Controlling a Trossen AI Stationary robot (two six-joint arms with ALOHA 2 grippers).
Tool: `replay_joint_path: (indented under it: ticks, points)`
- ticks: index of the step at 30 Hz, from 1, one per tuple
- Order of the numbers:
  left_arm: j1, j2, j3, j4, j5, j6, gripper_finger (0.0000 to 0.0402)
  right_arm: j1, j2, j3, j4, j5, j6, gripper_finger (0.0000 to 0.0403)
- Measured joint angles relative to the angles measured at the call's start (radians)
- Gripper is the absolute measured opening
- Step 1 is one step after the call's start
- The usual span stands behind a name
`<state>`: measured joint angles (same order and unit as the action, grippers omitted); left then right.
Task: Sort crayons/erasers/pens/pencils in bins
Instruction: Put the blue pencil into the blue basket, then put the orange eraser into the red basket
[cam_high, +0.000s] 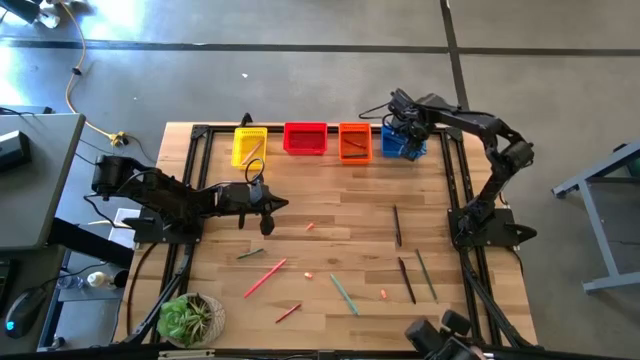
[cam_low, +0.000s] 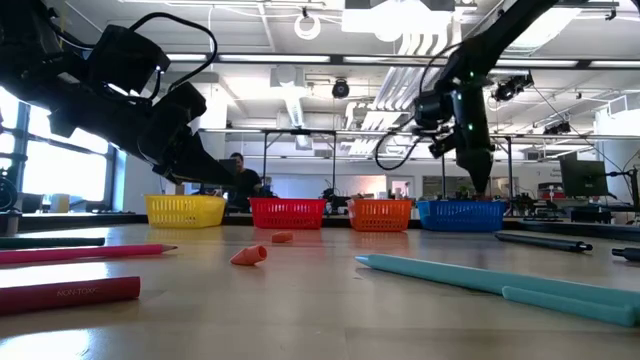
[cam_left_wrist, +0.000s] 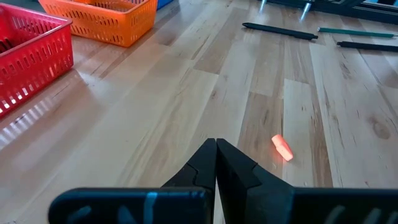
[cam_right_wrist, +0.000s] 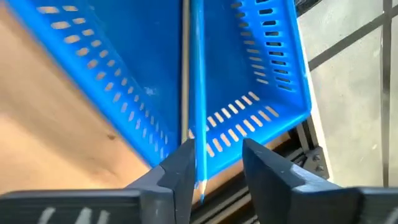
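Note:
Four bins stand in a row at the table's far edge: yellow (cam_high: 249, 146), red (cam_high: 305, 139), orange (cam_high: 354, 142) and blue (cam_high: 403, 143). My right gripper (cam_right_wrist: 221, 174) hangs open over the blue bin (cam_right_wrist: 155, 81), pointing steeply down. A thin blue stick (cam_right_wrist: 198, 93) runs from beside one of its fingers into the bin. My left gripper (cam_high: 265, 222) is shut on nothing, just above the table's left middle. A small orange-pink eraser (cam_left_wrist: 282, 149) lies on the wood just ahead of it. Two more erasers (cam_high: 307, 273) (cam_high: 383, 294) lie nearer the front. My right gripper's fingers stand apart. The blue stick's pointed end (cam_right_wrist: 199, 193) lies right beside the inner side of one finger (cam_right_wrist: 180, 180). Whether it touches that finger I cannot tell. The stick's other end points down into the blue bin.
Loose sticks lie on the near half of the table: dark pens (cam_high: 397, 225) (cam_high: 407, 280), a green pencil (cam_high: 427, 275), a teal pen (cam_high: 344, 294), red sticks (cam_high: 265, 277) (cam_high: 288, 312) and a green one (cam_high: 250, 254). A potted plant (cam_high: 190, 318) stands at the near left corner.

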<state>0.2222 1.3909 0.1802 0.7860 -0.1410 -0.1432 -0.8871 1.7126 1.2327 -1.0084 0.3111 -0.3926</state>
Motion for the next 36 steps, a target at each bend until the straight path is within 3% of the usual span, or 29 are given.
replay_joint_path:
  ticks: [4, 7, 11, 15, 21, 26, 30, 36]
  points:
    - [0.000, 0.000, 0.000, 0.000, -0.002, -0.001, 0.0000, 0.044, -0.077, 0.015, -0.015, -0.031, 0.009, 0.0114]
    - [0.000, 0.000, 0.000, 0.000, -0.002, -0.002, 0.0000, 0.064, -0.155, -0.012, 0.054, -0.141, 0.021, 0.0080]
    - [0.000, 0.000, 0.000, -0.001, -0.002, -0.003, 0.0000, 0.086, -0.269, -0.138, 0.293, -0.300, 0.037, 0.0018]
    - [0.000, 0.000, 0.000, 0.000, -0.002, -0.002, 0.0000, 0.145, -0.372, -0.328, 0.583, -0.395, 0.093, 0.0011]
    - [0.000, 0.000, 0.000, 0.026, -0.001, 0.016, 0.0000, 0.301, -0.468, -0.627, 1.143, -0.386, 0.247, 0.0004]
    - [-0.001, 0.000, 0.001, 0.079, -0.001, 0.016, 0.0000, 0.429, -0.477, -0.807, 1.568, -0.386, 0.365, 0.0005]
    - [-0.001, 0.000, 0.001, 0.156, -0.001, 0.015, 0.0000, 0.527, -0.477, -0.888, 1.736, -0.329, 0.447, 0.0001]
    - [-0.002, 0.000, 0.001, 0.197, 0.009, 0.014, 0.0000, 0.684, -0.477, -0.929, 1.781, -0.127, 0.439, 0.0000]
